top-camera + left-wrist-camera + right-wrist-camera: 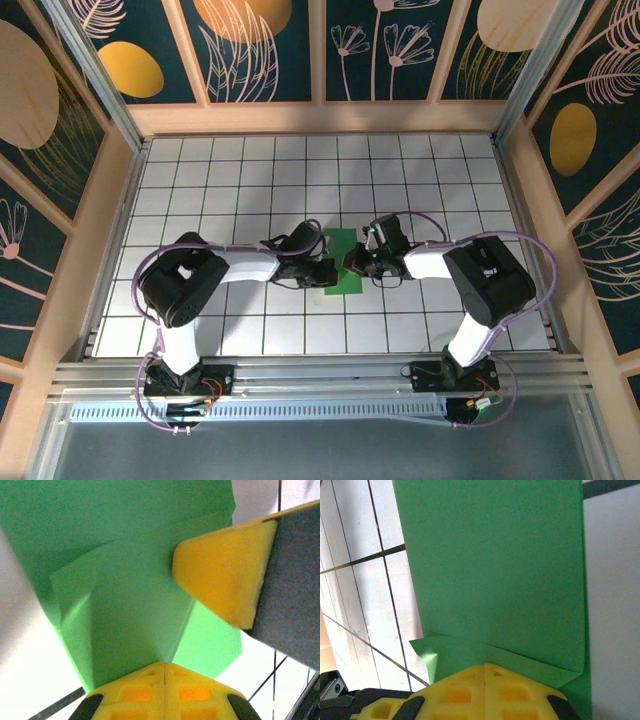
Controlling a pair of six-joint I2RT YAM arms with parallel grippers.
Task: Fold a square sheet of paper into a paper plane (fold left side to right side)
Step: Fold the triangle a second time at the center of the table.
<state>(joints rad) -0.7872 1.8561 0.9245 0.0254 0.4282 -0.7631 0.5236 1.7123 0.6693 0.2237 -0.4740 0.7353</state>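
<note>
The green sheet of paper [341,245] lies flat near the middle of the bench [250,180], a little toward the near edge, with the two tools meeting over it from either side. From above it reads as an upright strip, taller than it is wide, so the side-to-side fold looks to be made.

The left tool [328,272] has its fingers pressed together, the seam between them closed in the left wrist view [164,675], and the tips sit on the sheet's lower part. The paper [130,580] there shows layered panels and slanting creases, with one layer lifting slightly rather than lying tight. One yellow finger [225,575] of the right tool [356,262] bears down on the sheet just beside it.

The right tool is likewise pressed together [485,675], tips resting on the sheet [495,570] at a small turned-over corner flap [470,652]. Neither tool appears to pinch the paper between its fingers; both seem to be holding it down or flattening a crease.

My judgement: the task is part-way. The halving and at least one corner fold exist, but no pointed dart shape has formed. Sharpening the creases and the later nose and wing folds are left.
</note>
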